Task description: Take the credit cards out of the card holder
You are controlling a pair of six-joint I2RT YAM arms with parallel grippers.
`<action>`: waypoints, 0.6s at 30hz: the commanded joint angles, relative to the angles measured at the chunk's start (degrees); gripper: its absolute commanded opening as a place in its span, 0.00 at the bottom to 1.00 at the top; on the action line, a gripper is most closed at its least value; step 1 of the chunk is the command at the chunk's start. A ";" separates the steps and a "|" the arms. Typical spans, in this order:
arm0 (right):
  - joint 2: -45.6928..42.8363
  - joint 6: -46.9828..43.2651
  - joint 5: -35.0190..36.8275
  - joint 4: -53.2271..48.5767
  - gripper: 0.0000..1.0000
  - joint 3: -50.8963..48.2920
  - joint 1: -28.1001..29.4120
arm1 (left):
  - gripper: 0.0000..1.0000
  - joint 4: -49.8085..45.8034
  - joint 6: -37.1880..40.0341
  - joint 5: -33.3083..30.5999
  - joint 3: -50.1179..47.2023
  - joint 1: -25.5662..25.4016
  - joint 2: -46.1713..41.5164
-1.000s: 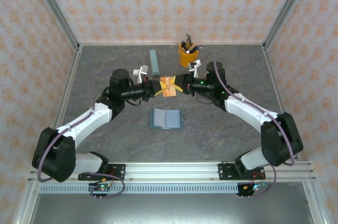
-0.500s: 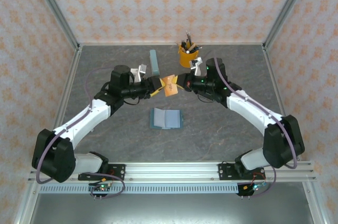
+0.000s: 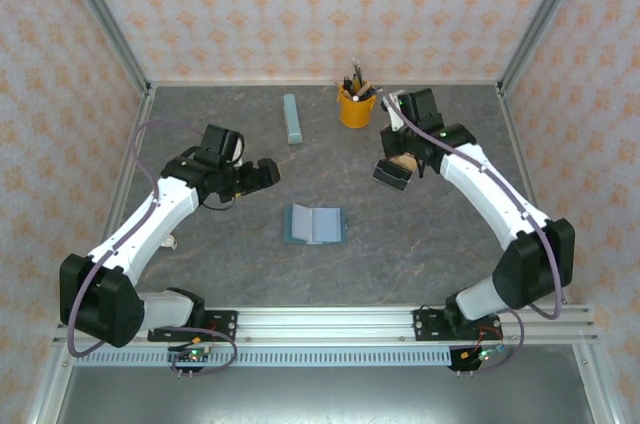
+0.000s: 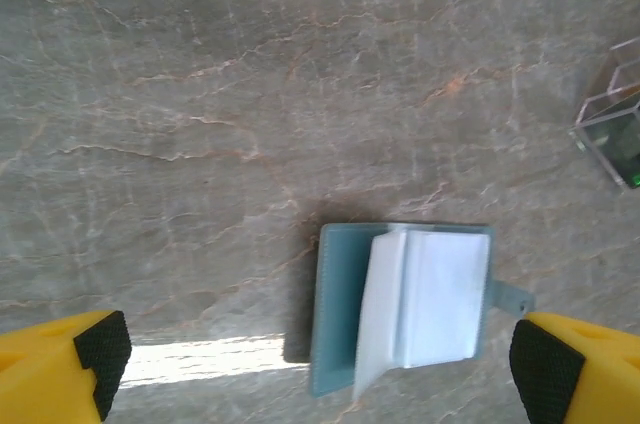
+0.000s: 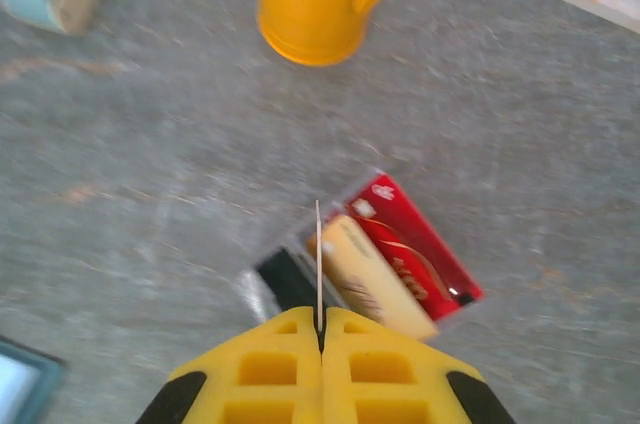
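The small teal-blue folding card holder point(image 3: 314, 225) lay open near the centre of the grey marbled tabletop point(image 3: 200, 274). It was well apart from every edge, and bare stone was left all round it. Toward the far edge a long pale blue-grey bar point(image 3: 291, 118) and a yellow pen cup point(image 3: 355, 106) were placed, apart from each other. A small clear plastic box point(image 3: 393, 175) was set right of centre, nearer than the cup.

The left gripper point(image 3: 262, 174) was held over open tabletop left of the holder, its jaws spread wide and nothing gripped. The right gripper point(image 3: 404, 158) was poised over the clear box, its jaws pressed together on a thin credit card point(image 5: 318, 244).

From the left wrist, the holder's pale inner leaves and a small side tab were made out. From the right wrist, the gripped card was seen edge-on as a pale line. Below it a red card point(image 5: 420, 244), a tan card point(image 5: 365, 279) and a dark card point(image 5: 290, 279) were seen leaning inside the box. White print on the red card could not be read.
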 commanded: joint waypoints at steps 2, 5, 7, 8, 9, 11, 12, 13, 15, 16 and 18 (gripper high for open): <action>3.91 -14.45 -2.71 -5.52 0.00 4.18 -3.62 | 1.00 -3.92 3.90 -3.50 2.04 0.66 -1.22; 6.53 -19.99 -5.21 -7.04 0.00 4.85 -4.82 | 1.00 -3.75 4.03 -2.59 1.97 0.69 -0.86; 8.25 -22.83 -6.61 -7.88 0.00 5.51 -5.23 | 1.00 -3.66 4.03 -1.90 2.00 0.65 -0.58; 8.88 -24.01 -7.23 -8.13 0.00 5.62 -5.27 | 1.00 -3.65 4.09 -1.60 2.02 0.69 -0.46; 9.57 -25.18 -7.89 -8.43 0.00 5.76 -5.30 | 1.00 -3.65 4.11 -1.28 2.11 0.70 -0.23; 10.78 -26.47 -9.05 -8.31 0.00 6.00 -5.25 | 1.00 -3.70 4.03 -0.92 2.07 0.73 0.13; 11.42 -27.01 -9.08 -8.03 0.00 6.20 -5.30 | 1.00 -3.52 4.05 -0.70 2.08 0.65 0.31; 12.11 -27.34 -8.87 -7.73 0.00 6.50 -5.25 | 1.00 -3.48 4.05 -0.53 2.06 0.72 0.45; 13.43 -27.94 -8.39 -7.58 0.00 7.17 -5.28 | 1.00 -3.31 3.94 -0.10 2.07 0.68 0.72; 14.07 -28.22 -8.03 -7.23 0.00 7.45 -5.27 | 1.00 -3.26 3.94 0.05 2.07 0.70 0.76; 15.07 -28.78 -7.34 -6.26 0.00 7.63 -5.27 | 1.00 -3.22 3.94 0.27 2.08 0.71 0.86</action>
